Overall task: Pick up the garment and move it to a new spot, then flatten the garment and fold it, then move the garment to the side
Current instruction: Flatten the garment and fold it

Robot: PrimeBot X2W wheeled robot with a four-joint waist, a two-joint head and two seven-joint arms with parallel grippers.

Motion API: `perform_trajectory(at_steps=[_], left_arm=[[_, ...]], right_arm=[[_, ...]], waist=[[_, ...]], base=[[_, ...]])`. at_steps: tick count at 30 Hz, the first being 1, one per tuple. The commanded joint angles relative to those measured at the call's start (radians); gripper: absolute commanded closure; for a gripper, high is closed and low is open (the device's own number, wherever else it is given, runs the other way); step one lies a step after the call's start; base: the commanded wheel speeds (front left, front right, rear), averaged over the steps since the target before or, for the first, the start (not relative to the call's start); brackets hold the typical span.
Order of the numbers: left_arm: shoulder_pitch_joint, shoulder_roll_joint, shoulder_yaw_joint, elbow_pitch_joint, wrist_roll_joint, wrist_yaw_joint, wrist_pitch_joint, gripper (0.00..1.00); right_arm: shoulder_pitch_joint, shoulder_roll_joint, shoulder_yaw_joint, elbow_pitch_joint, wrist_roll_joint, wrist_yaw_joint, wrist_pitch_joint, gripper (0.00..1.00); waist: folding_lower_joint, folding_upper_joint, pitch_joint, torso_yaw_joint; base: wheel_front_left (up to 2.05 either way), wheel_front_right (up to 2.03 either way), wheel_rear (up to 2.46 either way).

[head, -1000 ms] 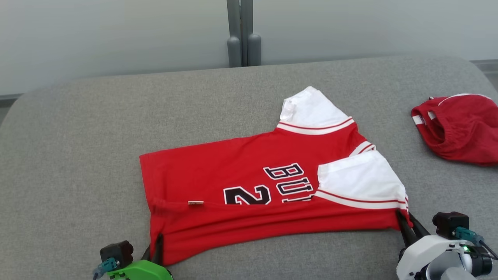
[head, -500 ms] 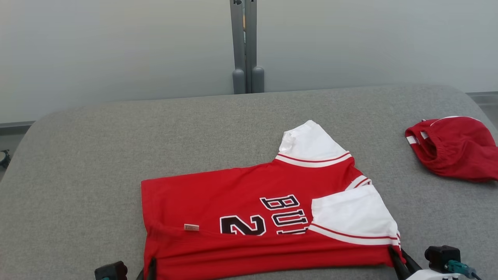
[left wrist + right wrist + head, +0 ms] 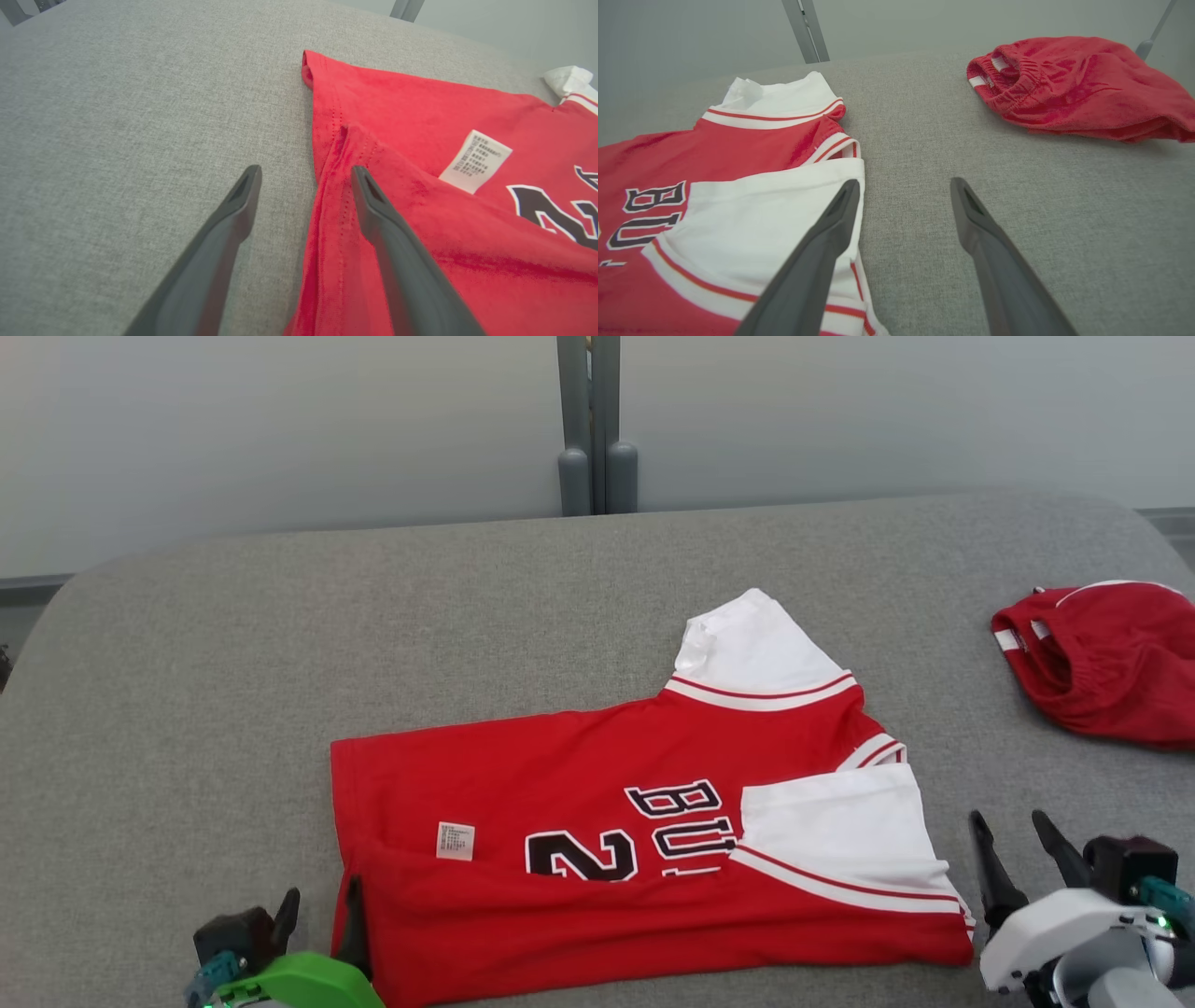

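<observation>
A grey fabric-covered bench (image 3: 373, 616) with rounded far corners carries a red jersey (image 3: 579, 775), lying flat near the front edge with its white sleeves toward the right. Crumpled red shorts (image 3: 1111, 663) lie well apart at the right edge.

Right claw (image 3: 904, 183) low over the grey fabric worktop (image 3: 1017, 196), fingers spread wide with nothing between them; one finger (image 3: 826, 242) overlaps the edge of a white sleeve (image 3: 752, 205) in this view. The sleeve belongs to a red jersey (image 3: 738, 154), lying flat, black letters "BU" visible. Crumpled red shorts (image 3: 1078, 84) with elastic waistband lie well apart from it, a grey post (image 3: 805, 30) beyond.
</observation>
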Motion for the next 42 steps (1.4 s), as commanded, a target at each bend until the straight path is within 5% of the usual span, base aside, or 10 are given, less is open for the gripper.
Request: perform_trajectory(at_steps=[1, 15, 27, 29, 30, 38, 42], left_arm=[[-0.034, -0.002, 0.009, -0.011, 0.017, -0.001, 0.0, 0.0], [-0.345, 0.011, 0.046, 0.183, 0.058, -0.004, 0.0, 0.0], [-0.445, 0.022, 0.064, 0.267, 0.072, -0.02, 0.0, 0.0], [-0.454, 0.022, 0.061, 0.272, 0.079, -0.02, 0.0, 0.35], [-0.461, 0.021, 0.06, 0.271, 0.084, -0.02, 0.0, 1.0], [-0.493, 0.003, 0.042, 0.227, 0.113, -0.022, 0.0, 1.0], [-0.521, -0.009, 0.018, 0.2, 0.124, -0.029, 0.0, 1.0]], right_arm=[[-0.028, 0.004, -0.004, -0.013, -0.012, -0.001, 0.0, 0.0], [-0.242, 0.009, 0.119, -0.047, -0.026, -0.001, 0.0, 0.0], [-0.323, -0.003, 0.158, -0.054, 0.013, -0.001, 0.0, 0.0], [-0.341, 0.003, 0.154, -0.053, 0.027, -0.001, 0.0, 0.0], [-0.354, 0.002, 0.161, -0.047, 0.028, -0.001, 0.0, 0.0], [-0.539, -0.01, 0.25, 0.075, 0.039, -0.001, 0.006, 0.0], [-0.694, -0.016, 0.298, 0.206, 0.078, -0.001, 0.096, 0.0]], waist=[[0.0, 0.0, 0.032, 0.002], [0.0, 0.0, 0.184, -0.037], [0.0, 0.0, 0.244, -0.042], [0.0, 0.0, 0.254, -0.039], [0.0, 0.0, 0.259, -0.036], [0.0, 0.0, 0.322, 0.012], [0.0, 0.0, 0.365, 0.054]], base=[[0.0, 0.0, 0.0], [0.0, 0.0, 0.0], [0.0, 0.0, 0.0], [0.0, 0.0, 0.0], [0.0, 0.0, 0.0], [0.0, 0.0, 0.0], [0.0, 0.0, 0.0]])
